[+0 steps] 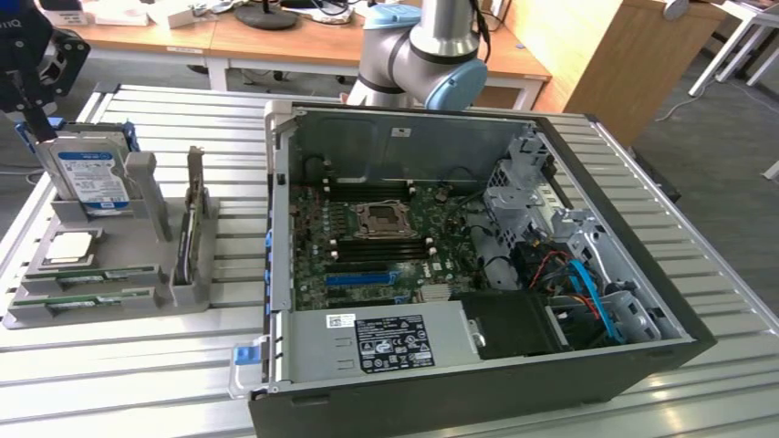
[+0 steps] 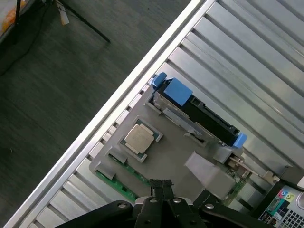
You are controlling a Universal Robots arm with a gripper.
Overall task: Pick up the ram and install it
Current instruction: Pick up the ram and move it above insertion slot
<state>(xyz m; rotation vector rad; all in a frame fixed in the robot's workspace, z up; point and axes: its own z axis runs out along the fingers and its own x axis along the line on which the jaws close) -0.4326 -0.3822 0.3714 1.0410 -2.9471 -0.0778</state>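
Evidently the gripper hangs well above the grey holder, fingers pressed together with nothing between them. The ram stands on its long edge in a slot along the holder's edge nearest the exterior camera, with a twin stick just beside it, the CPU close behind and the hard drive upright further back. The likely trouble: closed fingers coming down would land on top of the thin stick rather than straddle it. With two sticks so near each other, a slightly off approach could nudge the twin or clip the CPU, and the tall drive stands close to the arm's path.
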